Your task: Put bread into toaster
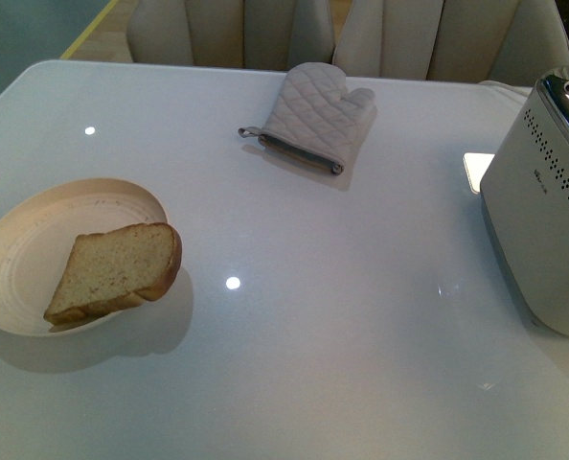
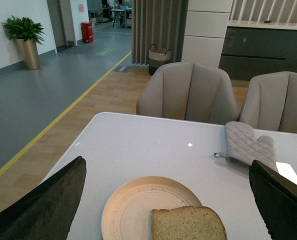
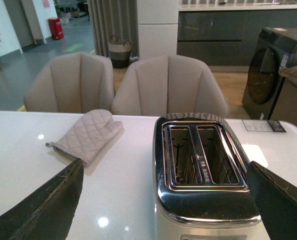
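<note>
The bread (image 1: 117, 271) lies on a round cream plate (image 1: 16, 251) at about 8 o'clock on the white table (image 1: 342, 326) in the front view. The slice sits on the plate's 4 o'clock side, and its rounded brown crust reaches just over the rim there. The toaster (image 1: 543, 230) stands at 3 o'clock, well apart from the bread, partly cut off by the picture's edge. A grey quilted oven mitt (image 1: 315, 117) lies flat near 12 o'clock, between the two and further back. Neither arm shows in the front view.

In the left wrist view the left jaws stand wide apart and hold nothing. The bread (image 2: 188, 224) and plate (image 2: 133, 202) lie on the table between them, and the mitt (image 2: 246, 145) lies beyond.

In the right wrist view the right jaws are likewise spread wide and hold nothing. The toaster (image 3: 203, 172) stands between them with its shiny top facing the camera. Both slots are open with no bread inside. The mitt (image 3: 88, 135) lies beside it on the table, and two beige chairs (image 3: 168, 85) stand behind.
</note>
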